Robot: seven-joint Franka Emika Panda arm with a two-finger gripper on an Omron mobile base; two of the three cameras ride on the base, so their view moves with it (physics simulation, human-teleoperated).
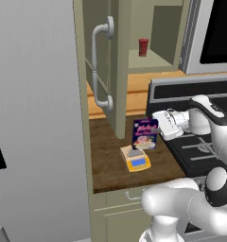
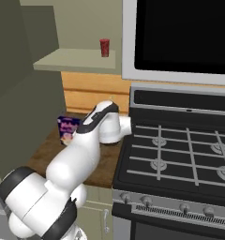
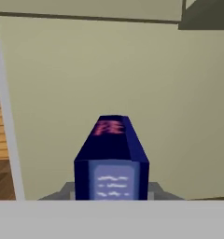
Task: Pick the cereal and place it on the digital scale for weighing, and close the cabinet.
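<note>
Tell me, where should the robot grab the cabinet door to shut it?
Probably the curved grey handle on the open cabinet door. It's a tall upright bar standing off the panel, so fingers could close across its middle from the front. The door swings out over the counter, edge-on to the robot. First the gripper, now shut on the cereal above the digital scale, must let go.
</note>
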